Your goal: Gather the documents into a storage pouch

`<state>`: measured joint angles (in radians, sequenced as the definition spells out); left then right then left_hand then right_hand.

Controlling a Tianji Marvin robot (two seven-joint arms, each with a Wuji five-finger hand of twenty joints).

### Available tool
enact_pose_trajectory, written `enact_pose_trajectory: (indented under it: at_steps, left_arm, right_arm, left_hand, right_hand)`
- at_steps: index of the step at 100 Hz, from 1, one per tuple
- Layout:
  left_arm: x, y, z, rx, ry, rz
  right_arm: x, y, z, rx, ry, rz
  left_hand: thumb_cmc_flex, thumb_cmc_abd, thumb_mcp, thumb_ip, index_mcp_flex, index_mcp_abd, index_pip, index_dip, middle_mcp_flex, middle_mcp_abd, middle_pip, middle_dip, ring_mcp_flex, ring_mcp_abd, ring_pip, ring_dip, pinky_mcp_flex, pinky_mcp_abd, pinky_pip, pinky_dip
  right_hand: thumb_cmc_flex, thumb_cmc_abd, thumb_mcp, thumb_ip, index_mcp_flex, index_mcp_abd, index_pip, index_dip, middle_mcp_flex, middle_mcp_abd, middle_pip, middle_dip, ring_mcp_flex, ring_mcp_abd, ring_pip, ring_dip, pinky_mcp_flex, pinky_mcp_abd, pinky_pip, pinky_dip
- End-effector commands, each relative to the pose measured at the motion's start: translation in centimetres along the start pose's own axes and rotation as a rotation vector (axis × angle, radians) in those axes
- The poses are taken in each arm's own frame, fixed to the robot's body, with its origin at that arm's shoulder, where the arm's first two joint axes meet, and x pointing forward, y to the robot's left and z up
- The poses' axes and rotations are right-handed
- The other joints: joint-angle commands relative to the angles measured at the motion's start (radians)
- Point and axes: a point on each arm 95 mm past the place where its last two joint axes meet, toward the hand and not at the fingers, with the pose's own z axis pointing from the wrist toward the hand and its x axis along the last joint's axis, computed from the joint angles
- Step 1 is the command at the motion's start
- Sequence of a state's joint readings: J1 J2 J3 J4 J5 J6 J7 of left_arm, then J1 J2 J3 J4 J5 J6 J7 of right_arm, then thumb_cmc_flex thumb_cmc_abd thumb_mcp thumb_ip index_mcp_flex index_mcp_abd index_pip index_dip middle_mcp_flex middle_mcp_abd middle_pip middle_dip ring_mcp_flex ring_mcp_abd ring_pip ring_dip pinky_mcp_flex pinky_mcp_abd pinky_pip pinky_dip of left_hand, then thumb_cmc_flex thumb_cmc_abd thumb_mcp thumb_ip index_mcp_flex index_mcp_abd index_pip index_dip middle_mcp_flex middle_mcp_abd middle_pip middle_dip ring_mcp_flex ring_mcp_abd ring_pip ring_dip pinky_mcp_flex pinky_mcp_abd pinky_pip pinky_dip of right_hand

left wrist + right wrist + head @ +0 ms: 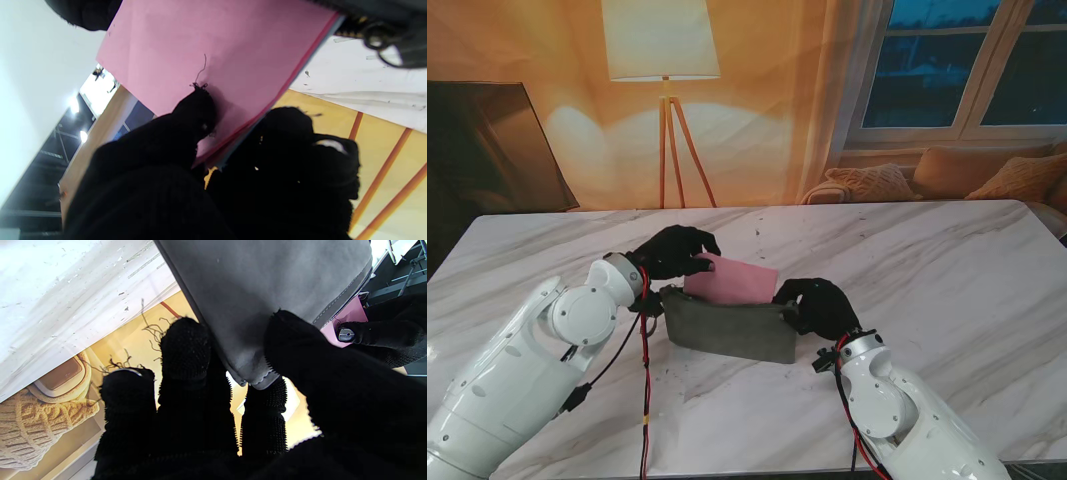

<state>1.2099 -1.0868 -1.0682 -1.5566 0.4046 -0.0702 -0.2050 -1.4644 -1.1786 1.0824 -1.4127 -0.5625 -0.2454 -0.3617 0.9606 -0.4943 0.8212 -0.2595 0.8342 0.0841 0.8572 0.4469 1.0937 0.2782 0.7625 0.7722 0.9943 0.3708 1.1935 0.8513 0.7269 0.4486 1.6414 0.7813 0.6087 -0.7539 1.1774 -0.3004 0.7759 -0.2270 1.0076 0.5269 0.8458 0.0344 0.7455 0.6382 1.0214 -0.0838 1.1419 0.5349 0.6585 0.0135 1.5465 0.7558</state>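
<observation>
Item: pink documents (732,279), a thin stack, its lower part inside the grey pouch (730,327), its upper part standing out of the mouth and tilted away from me.
Location: near the middle of the marble table (947,260), the pouch upright between my two hands.
Step in hand, as I judge it: seating the documents down into the pouch.
Left hand (674,252): closed on the upper left corner of the documents. In the left wrist view my thumb (196,110) presses the pink face and the other fingers (287,133) sit behind the stack, so the sheets are pinched between them.
Right hand (819,305): clamped on the right end of the pouch. In the right wrist view the thumb (293,336) lies on the grey face and the fingers (185,346) wrap behind the corner.
Pouch mouth: the zipper pull ring (383,43) hangs at the left end; how wide the mouth gapes I cannot tell.
Method, advised: keep my right hand firm so the pouch stays upright; push the stack down along its own plane, not sideways, so the lower corners do not snag on the zipper or the lining.
Grip note: keep all sheets together in the pinch; the edge shows several layers that could fan apart.
Release: let go with the left only once the top edge sits under the mouth.
Risk: soft pouch walls may fold inward under the push.
</observation>
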Motion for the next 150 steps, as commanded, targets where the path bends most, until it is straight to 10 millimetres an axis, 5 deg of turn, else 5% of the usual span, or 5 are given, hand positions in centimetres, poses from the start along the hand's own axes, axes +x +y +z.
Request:
enact_pose_trajectory:
  at_steps: [1, 31, 53, 67, 150]
  left_arm:
    - [0.5, 1.0, -0.1, -0.022, -0.001, -0.035]
    - [-0.6, 2.8, -0.3, -0.105, -0.023, -0.030]
    - [-1.2, 2.7, -0.8, -0.196, -0.022, 0.054]
    - [-1.0, 2.2, -0.8, -0.216, 0.005, 0.117]
    - [-0.2, 1.5, 0.7, -0.149, 0.116, 0.212]
  right_arm:
    - [0.0, -0.3, -0.1, 0.010, -0.009, 0.000]
    - [0.0, -0.1, -0.2, 0.006, -0.014, 0.003]
    - [-0.1, 0.0, -0.1, 0.005, -0.013, 0.000]
    - [-0.1, 0.0, -0.1, 0.004, -0.010, -0.001]
    - [-0.3, -0.1, -0.5, 0.004, -0.014, 0.011]
  left_hand:
    - [0.061, 0.010, 0.069, -0.008, 0.045, -0.059, 0.102, 0.060, 0.053, 0.011, 0.021, -0.024, 0.047, 0.103, 0.015, -0.018, 0.054, -0.039, 0.091, -0.032]
    - [0.045, -0.021, 0.094, -0.020, 0.054, -0.044, 0.069, 0.004, 0.063, -0.004, -0.052, -0.088, 0.012, 0.125, -0.034, -0.058, 0.015, -0.054, 0.086, -0.087]
    - [0.053, -0.018, 0.040, 0.007, -0.013, -0.007, 0.052, -0.073, -0.067, -0.037, -0.206, 0.016, -0.299, 0.085, -0.133, 0.042, -0.357, -0.133, -0.184, 0.173]
    - [-0.066, -0.010, 0.023, 0.038, -0.103, -0.013, -0.076, -0.066, -0.306, -0.035, -0.230, -0.003, -0.495, 0.020, -0.298, 0.026, -0.638, -0.172, -0.369, 0.152]
    - [0.025, -0.012, 0.000, 0.071, 0.014, -0.062, 0.108, -0.039, -0.067, 0.021, 0.303, 0.189, -0.132, -0.033, 0.211, 0.241, -0.347, -0.092, -0.155, 0.359]
  right_hand:
    - [-0.030, 0.022, -0.001, 0.006, -0.029, 0.002, -0.013, -0.015, -0.029, -0.013, -0.007, -0.002, -0.017, -0.013, 0.007, 0.014, -0.009, -0.006, 0.030, -0.008]
    - [-0.039, 0.025, 0.001, 0.005, -0.032, 0.002, -0.014, -0.020, -0.039, -0.015, -0.002, -0.009, -0.019, -0.014, 0.004, 0.027, -0.012, -0.009, 0.031, -0.006]
    - [-0.030, 0.022, 0.003, 0.006, -0.028, 0.004, -0.012, -0.022, -0.037, -0.014, 0.001, -0.012, -0.018, -0.015, 0.002, 0.031, -0.013, -0.009, 0.031, -0.005]
    - [-0.031, 0.025, 0.001, 0.005, -0.027, 0.005, -0.011, -0.024, -0.037, -0.015, 0.001, -0.014, -0.018, -0.015, 0.001, 0.034, -0.012, -0.009, 0.031, -0.005]
    - [-0.053, 0.019, -0.005, 0.003, -0.065, 0.002, -0.037, -0.043, -0.060, -0.020, -0.003, -0.022, -0.026, -0.016, -0.007, 0.043, -0.017, -0.012, 0.028, -0.006]
